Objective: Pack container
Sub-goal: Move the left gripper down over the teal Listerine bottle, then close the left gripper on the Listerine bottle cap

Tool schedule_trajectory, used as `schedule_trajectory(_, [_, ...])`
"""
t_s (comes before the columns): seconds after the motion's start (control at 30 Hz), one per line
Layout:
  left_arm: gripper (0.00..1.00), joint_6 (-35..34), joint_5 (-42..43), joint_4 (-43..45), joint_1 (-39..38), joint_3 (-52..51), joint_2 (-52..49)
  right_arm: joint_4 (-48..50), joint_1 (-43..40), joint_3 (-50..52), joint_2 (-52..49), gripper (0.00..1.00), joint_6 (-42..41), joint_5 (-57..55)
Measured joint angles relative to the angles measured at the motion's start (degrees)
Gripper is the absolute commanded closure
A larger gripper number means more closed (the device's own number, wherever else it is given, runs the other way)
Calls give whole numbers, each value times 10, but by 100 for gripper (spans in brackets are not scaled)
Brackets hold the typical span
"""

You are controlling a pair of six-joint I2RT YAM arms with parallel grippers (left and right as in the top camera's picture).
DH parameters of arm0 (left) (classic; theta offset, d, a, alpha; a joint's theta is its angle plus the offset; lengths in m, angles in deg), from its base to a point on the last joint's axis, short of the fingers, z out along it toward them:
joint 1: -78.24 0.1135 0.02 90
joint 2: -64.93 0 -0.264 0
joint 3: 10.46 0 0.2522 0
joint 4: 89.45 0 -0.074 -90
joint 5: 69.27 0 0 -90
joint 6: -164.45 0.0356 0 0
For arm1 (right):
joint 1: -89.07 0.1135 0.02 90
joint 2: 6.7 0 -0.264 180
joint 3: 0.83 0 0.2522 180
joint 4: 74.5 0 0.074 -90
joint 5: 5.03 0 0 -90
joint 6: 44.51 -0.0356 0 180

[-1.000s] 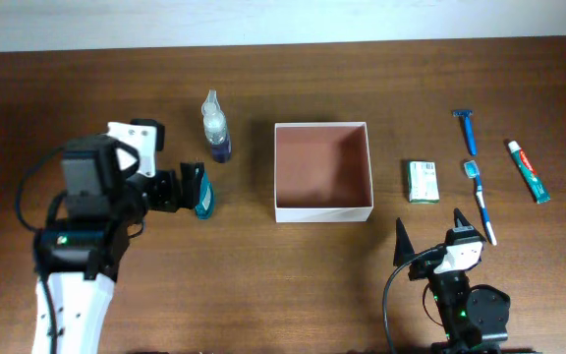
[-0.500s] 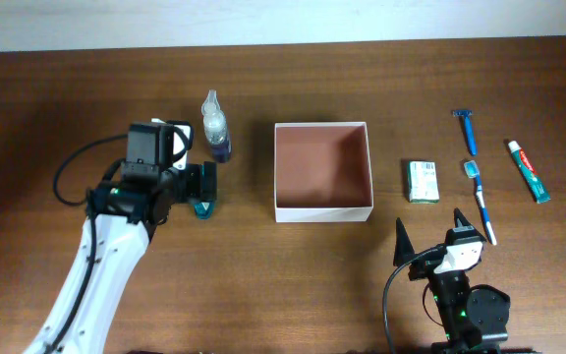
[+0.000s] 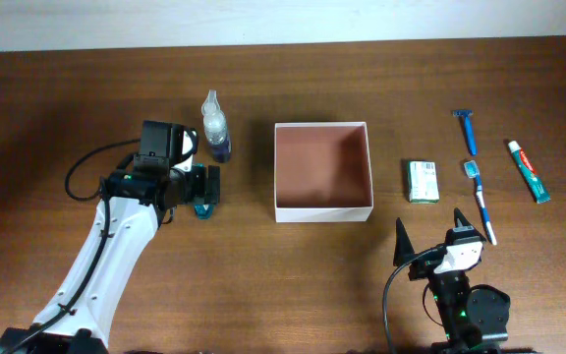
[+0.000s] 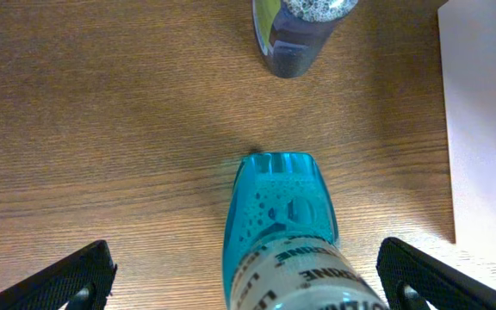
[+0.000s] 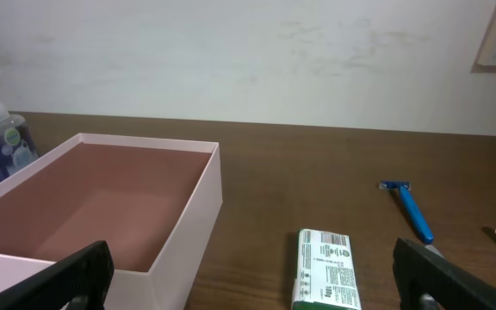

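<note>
The container [image 3: 322, 208] is a square open white box with a pinkish-brown inside, at mid table; it also shows in the right wrist view [image 5: 188, 224]. My left gripper [image 3: 203, 186] is open, its fingers on either side of a teal mouthwash bottle [image 3: 202, 206] standing left of the box; the bottle fills the left wrist view [image 4: 282, 232] between the fingertips [image 4: 248, 280]. A dark blue spray bottle [image 3: 215, 130] stands just beyond it. My right gripper [image 3: 430, 241] is open and empty near the front edge, facing the box and a green-white packet [image 5: 325, 267].
Right of the box lie the green-white packet [image 3: 423, 181], a blue razor [image 3: 468, 128], a blue-white toothbrush [image 3: 480, 202] and a toothpaste tube [image 3: 528, 170]. The spray bottle also shows at the top of the left wrist view [image 4: 295, 34].
My left arm has come down over the mouthwash bottle, its open fingers now straddling it. The right arm has not moved.
</note>
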State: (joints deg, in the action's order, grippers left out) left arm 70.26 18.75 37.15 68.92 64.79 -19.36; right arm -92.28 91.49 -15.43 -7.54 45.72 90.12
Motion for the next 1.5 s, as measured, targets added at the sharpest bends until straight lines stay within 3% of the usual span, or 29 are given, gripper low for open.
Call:
schedule_trajectory(1.2, [1, 0, 0, 26, -6, 0, -28, 0, 0, 0, 0, 1, 0, 0])
schedule_trajectory(1.5, [28, -4, 0, 23, -6, 0, -28, 0, 0, 0, 0, 1, 0, 0])
